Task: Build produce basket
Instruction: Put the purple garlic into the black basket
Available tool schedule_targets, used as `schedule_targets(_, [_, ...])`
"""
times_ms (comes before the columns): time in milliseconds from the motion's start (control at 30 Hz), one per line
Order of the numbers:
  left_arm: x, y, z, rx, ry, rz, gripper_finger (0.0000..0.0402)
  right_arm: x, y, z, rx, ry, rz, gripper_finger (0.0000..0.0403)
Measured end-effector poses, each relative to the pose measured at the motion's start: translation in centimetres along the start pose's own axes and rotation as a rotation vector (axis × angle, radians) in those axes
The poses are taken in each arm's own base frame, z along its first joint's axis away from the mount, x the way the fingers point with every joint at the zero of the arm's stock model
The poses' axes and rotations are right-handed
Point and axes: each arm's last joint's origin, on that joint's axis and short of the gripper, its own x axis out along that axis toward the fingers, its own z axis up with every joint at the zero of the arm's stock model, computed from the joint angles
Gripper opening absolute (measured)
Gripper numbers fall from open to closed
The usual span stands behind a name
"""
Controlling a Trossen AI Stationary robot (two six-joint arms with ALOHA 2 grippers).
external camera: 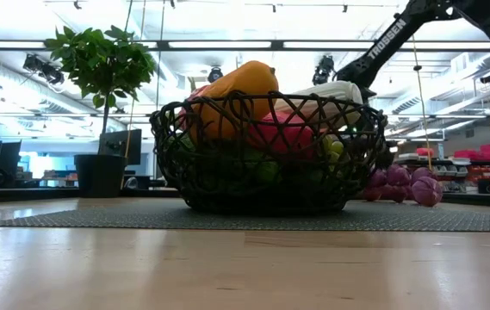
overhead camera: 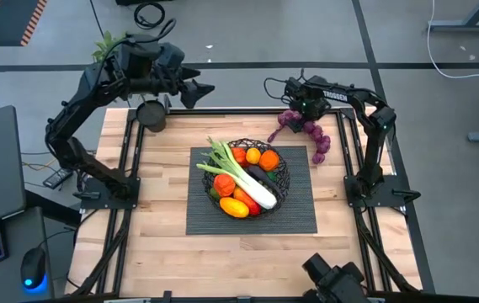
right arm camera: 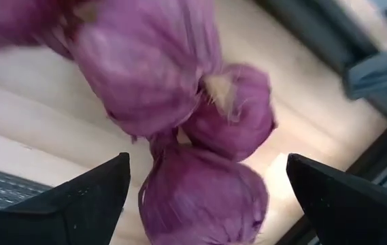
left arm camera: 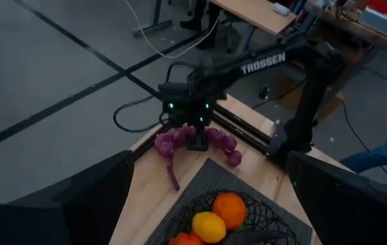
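The round black wire-mesh basket (overhead camera: pixel 247 177) sits on a dark grey woven mat (overhead camera: pixel 214 223) in the middle of the pale wooden desk (overhead camera: pixel 172 261), heaped with toy produce: a green-and-white leek (overhead camera: pixel 239 175), oranges (overhead camera: pixel 268 159), a yellow pepper (overhead camera: pixel 234 207). From overhead the string of purple bulb-shaped produce (overhead camera: pixel 306 130) shows lying on the desk at the far right corner of the mat, with the right claw (overhead camera: pixel 292 114) directly over it. Its own wrist camera alone shows the fingers (right arm camera: pixel 77 204) spread wide, the purple bulbs (right arm camera: pixel 179 122) between them, ungripped. The left claw (overhead camera: pixel 201 90) hangs raised near the small black pot (overhead camera: pixel 151 115), fingers (left arm camera: pixel 84 204) spread, empty. The level view adds the leafy potted plant (external camera: pixel 101 69) behind.
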Motion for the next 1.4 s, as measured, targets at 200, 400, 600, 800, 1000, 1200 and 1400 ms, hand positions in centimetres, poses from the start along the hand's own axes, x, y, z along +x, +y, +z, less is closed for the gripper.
schedule_targets(200, [-0.3, 0.0, -0.1, -0.003, 0.012, 0.005, 0.0394, 1.5, 0.2, -0.6, -0.016, 0.017, -0.001, 0.0397])
schedule_targets(400, [-0.4, 0.1, -0.4, -0.049, 0.039, 0.013, 0.0394, 2.4, 0.2, -0.8, -0.018, 0.002, -0.001, 0.0387])
schedule_targets(600, [-0.3, 0.1, -0.5, -0.049, 0.048, 0.017, 0.0394, 2.8, 0.2, -0.9, -0.012, 0.002, -0.001, 0.0336])
schedule_targets(800, [-0.6, 0.2, -0.5, -0.008, 0.048, 0.019, 0.0394, 2.4, 0.2, -1.1, -0.015, 0.029, 0.011, 0.025])
schedule_targets(1000, [-0.9, 0.7, -0.3, 0.046, 0.034, 0.033, 0.0394, -0.5, 0.0, -0.6, -0.016, 0.037, 0.076, 0.0172])
schedule_targets(1200, [-0.9, 1.5, 0.0, 0.033, 0.014, 0.065, 0.0394, -7.0, -0.7, -0.8, 0.045, -0.041, 0.175, 0.0154])
schedule_targets(1400, [-1.0, 2.0, 0.9, 0.026, -0.067, 0.072, 0.0394, -13.9, 0.2, -2.6, 0.108, -0.159, 0.355, 0.0169])
